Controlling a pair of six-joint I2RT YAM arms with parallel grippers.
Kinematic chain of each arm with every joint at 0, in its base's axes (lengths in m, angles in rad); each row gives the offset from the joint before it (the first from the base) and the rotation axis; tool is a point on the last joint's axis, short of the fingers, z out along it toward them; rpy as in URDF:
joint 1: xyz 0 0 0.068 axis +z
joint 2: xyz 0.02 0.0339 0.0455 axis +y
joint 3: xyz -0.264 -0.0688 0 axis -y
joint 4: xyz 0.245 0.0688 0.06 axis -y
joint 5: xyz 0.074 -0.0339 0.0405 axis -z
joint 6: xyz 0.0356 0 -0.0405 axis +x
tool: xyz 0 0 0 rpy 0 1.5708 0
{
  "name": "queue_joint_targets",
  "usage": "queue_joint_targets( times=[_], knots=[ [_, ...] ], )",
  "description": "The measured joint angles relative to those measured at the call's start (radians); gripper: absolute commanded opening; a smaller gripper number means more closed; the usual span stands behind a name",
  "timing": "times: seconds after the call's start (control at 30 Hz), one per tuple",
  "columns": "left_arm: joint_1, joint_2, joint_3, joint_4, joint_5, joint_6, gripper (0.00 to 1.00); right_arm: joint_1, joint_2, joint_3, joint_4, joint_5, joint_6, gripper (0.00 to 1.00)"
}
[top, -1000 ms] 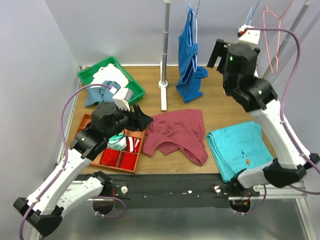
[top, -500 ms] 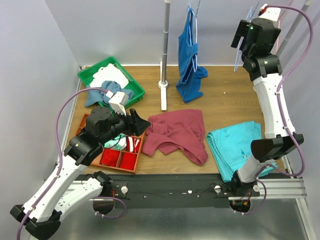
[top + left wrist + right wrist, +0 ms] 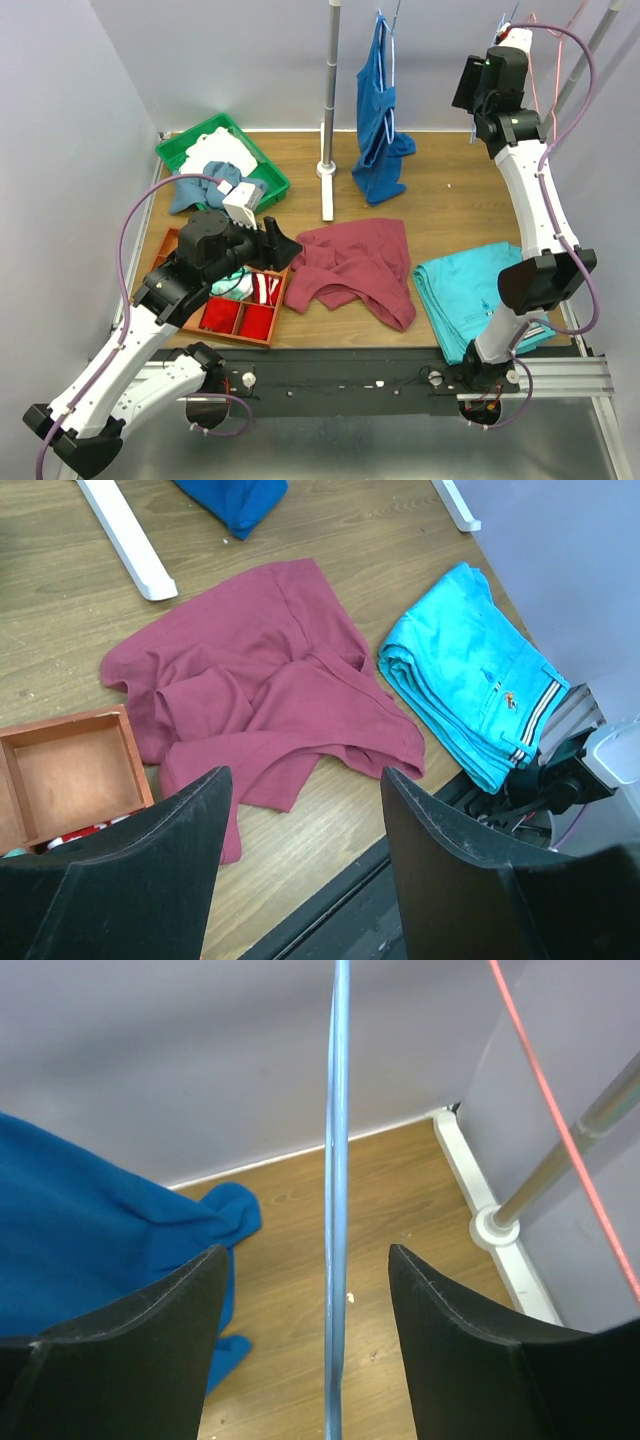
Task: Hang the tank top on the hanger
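The maroon tank top (image 3: 355, 268) lies crumpled on the wooden table, also in the left wrist view (image 3: 260, 670). My left gripper (image 3: 285, 245) hovers open and empty above its left edge (image 3: 303, 775). My right gripper (image 3: 470, 85) is raised high at the back right, open. In the right wrist view the pale blue wire hanger (image 3: 338, 1190) hangs as a vertical line between my open right gripper's (image 3: 307, 1255) jaws, touching neither. In the top view the hanger is mostly hidden behind the right wrist.
A royal-blue tank top (image 3: 378, 110) hangs beside the rack pole (image 3: 329, 100). A salmon-pink hanger (image 3: 545, 85) hangs at the far right. Folded turquoise trousers (image 3: 475, 295) lie front right. A green basket (image 3: 220, 160) and a brown divided tray (image 3: 235, 305) stand left.
My right arm has swung down and back to the hanging rail, and its open jaws now straddle the pale blue hanger. The left gripper has shifted only slightly.
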Motion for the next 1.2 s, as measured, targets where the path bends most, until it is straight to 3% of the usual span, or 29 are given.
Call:
queue_joint_targets(
  times=[0.13, 0.23, 0.37, 0.4, 0.93, 1.2],
  knots=[
    [0.0, 0.002, 0.0, 0.0, 0.0, 0.004, 0.69, 0.0, 0.002, -0.019, 0.0, 0.001, 0.006, 0.54],
    [0.0, 0.005, -0.002, 0.002, 0.0, 0.007, 0.68, 0.0, 0.002, -0.022, 0.008, 0.005, 0.01, 0.4],
    [0.0, 0.006, -0.01, 0.002, 0.0, 0.006, 0.67, 0.0, 0.002, -0.024, 0.015, 0.011, 0.01, 0.06],
    [0.0, 0.006, -0.013, 0.002, 0.0, 0.006, 0.67, 0.0, 0.002, -0.023, 0.016, 0.013, 0.009, 0.01],
    [0.0, 0.023, -0.024, 0.034, 0.0, -0.004, 0.66, 0.0, 0.006, 0.093, 0.008, -0.046, -0.02, 0.01],
    [0.0, 0.029, -0.038, 0.047, 0.0, -0.005, 0.66, 0.0, -0.102, 0.037, 0.038, -0.113, -0.023, 0.01]
  ],
)
